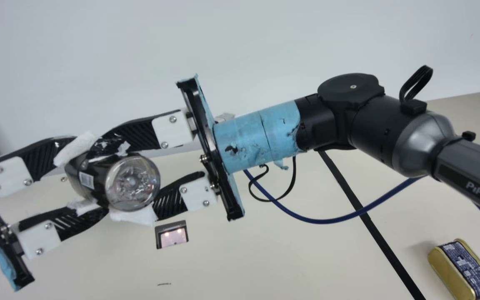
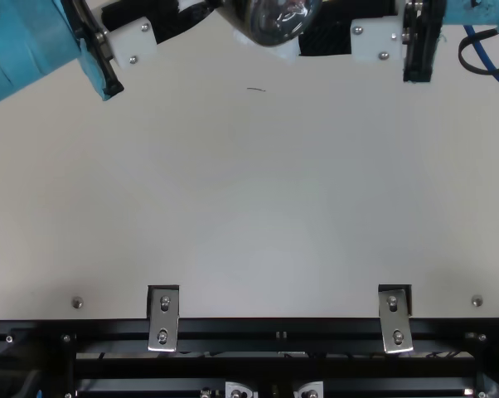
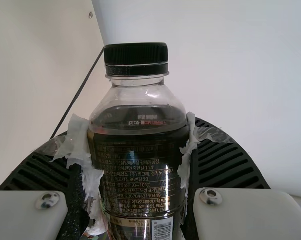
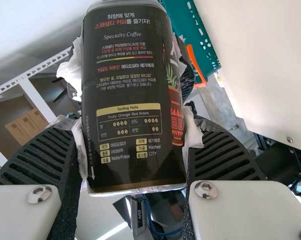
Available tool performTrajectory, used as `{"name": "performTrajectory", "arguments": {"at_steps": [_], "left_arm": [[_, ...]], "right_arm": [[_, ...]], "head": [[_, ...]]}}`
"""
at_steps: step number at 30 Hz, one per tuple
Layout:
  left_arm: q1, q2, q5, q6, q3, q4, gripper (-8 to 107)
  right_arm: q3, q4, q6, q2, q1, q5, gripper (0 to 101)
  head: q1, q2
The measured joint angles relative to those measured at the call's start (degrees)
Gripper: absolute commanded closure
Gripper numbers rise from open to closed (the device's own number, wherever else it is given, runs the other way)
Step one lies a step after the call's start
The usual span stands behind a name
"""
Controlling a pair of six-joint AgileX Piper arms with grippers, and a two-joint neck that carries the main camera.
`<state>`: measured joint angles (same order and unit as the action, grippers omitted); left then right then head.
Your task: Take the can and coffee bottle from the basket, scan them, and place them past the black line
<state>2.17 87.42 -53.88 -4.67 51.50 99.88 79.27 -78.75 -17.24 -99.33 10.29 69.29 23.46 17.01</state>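
Left hand (image 1: 88,179) and right hand (image 1: 124,183) both pinch the coffee bottle (image 3: 138,165); I'd firm the right, then ease left off straight

i count one coffee bottle (image 3: 140,170) with one dark cap (image 3: 136,56), one gold can (image 1: 450,266), one teal basket (image 4: 206,55) and one little scanner (image 1: 172,238) with two small lights on it. there is one black line (image 1: 383,250) on one big table (image 2: 249,207), and two metal plates (image 2: 163,318) at its edge. i see two grippers, one left gripper (image 1: 86,178) and one right gripper (image 1: 125,179), and they have two black fingers each, so that makes four.
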Motion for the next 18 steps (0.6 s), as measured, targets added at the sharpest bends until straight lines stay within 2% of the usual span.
{"name": "performTrajectory", "arguments": {"at_steps": [1, 2, 18], "left_arm": [[0.0, 0.0, 0.0, 0.0, 0.0, 0.0, 46], [0.0, 0.0, 0.0, 0.0, 0.0, 0.0, 9], [-0.83, -0.22, 1.3, 0.11, 0.1, -0.82, 9]], "right_arm": [[0.0, 0.0, 0.0, 0.0, 0.0, 0.0, 101], [0.0, 0.0, 0.0, 0.0, 0.0, 0.0, 101], [0.0, 0.0, -0.06, 0.0, 0.0, 0.0, 101]], "head": [[0.0, -0.29], [0.0, 0.0], [0.0, -0.29]]}}
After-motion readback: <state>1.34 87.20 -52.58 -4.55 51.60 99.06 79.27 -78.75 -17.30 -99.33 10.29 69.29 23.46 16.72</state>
